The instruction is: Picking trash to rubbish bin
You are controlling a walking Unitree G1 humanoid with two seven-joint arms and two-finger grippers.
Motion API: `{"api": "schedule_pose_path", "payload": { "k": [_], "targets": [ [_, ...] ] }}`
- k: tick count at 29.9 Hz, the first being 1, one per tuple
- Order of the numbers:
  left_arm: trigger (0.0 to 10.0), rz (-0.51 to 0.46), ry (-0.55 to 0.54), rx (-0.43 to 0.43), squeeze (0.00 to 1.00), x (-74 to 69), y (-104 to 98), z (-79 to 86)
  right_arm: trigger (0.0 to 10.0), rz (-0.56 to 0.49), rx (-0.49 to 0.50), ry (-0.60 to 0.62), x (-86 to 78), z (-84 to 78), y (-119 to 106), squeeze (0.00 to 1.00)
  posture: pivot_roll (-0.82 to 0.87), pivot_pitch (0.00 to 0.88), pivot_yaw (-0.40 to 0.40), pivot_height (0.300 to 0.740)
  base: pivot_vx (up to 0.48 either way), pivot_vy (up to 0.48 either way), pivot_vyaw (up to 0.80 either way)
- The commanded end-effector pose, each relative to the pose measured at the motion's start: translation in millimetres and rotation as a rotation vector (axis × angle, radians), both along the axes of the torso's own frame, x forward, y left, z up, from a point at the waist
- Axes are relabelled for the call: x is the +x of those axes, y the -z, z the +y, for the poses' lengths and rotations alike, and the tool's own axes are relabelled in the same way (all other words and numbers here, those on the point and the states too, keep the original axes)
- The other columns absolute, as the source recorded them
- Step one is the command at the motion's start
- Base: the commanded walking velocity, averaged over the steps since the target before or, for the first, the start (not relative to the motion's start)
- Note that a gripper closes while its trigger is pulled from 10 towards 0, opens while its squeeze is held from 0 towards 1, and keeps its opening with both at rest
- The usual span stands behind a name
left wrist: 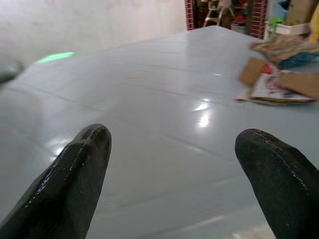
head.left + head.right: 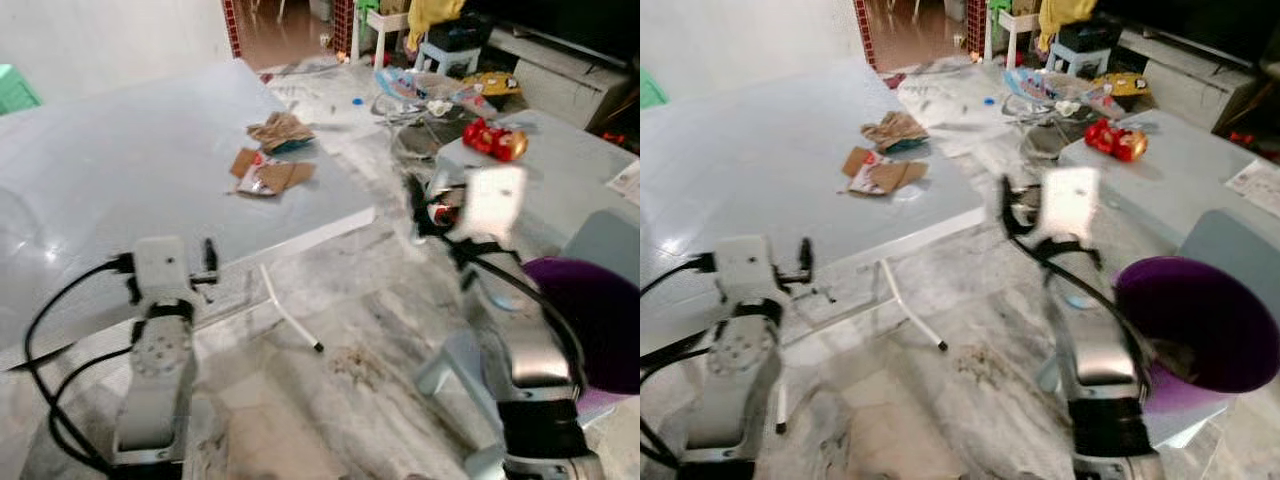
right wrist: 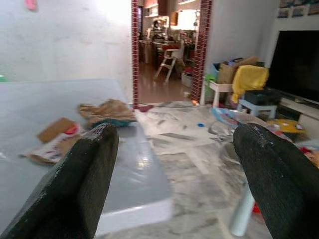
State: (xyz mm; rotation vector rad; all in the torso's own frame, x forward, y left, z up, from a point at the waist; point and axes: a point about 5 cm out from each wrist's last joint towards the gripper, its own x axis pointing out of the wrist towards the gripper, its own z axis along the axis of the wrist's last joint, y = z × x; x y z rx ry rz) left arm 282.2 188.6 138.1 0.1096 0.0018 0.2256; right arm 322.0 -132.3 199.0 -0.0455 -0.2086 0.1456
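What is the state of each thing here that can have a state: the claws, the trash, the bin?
Left claw: open, empty, over the grey table.
Right claw: open, empty, raised beside the table.
Cardboard trash: lying on the table, not picked.
Purple bin: upright, open on top.

Trash (image 2: 272, 160) lies on the table (image 2: 120, 170) (far side), bin (image 2: 1200, 335) to its right.
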Motion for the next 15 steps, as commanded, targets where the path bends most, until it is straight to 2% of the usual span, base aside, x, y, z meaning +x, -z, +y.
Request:
{"api": "schedule_pose_path", "payload": {
  "k": [1,3,8,12,15],
  "targets": [
    [10.0,-0.024,0.039,-0.002,0.00,1.0,-4,-9.8,10.0,-0.004,-0.004,0.033,0.3,-9.7,-1,0.00,-0.05,0.099,0.035,0.740,0.000,0.000,0.00],
    [10.0,-0.035,0.068,0.003,0.00,1.4,-6,-12.6,10.0,-0.006,-0.005,0.035,0.4,-10.2,-1,0.00,-0.05,0.099,0.036,0.740,0.000,0.000,0.34],
    [10.0,-0.062,0.114,0.019,0.00,2.2,-11,-17.8,10.0,-0.007,-0.007,0.038,0.5,-10.7,-1,0.00,-0.05,0.094,0.035,0.740,0.000,0.000,0.80],
    [10.0,-0.079,0.125,-0.001,0.00,3.6,-13,-20.6,10.0,-0.010,-0.002,0.038,1.0,-10.6,-2,0.00,-0.05,0.093,0.036,0.740,0.000,0.000,0.80],
    [10.0,-0.076,0.137,0.007,0.00,3.9,-13,-22.4,10.0,-0.013,0.001,0.041,1.4,-10.4,-2,0.00,-0.05,0.091,0.036,0.740,0.000,0.000,0.00]
  ]
}}
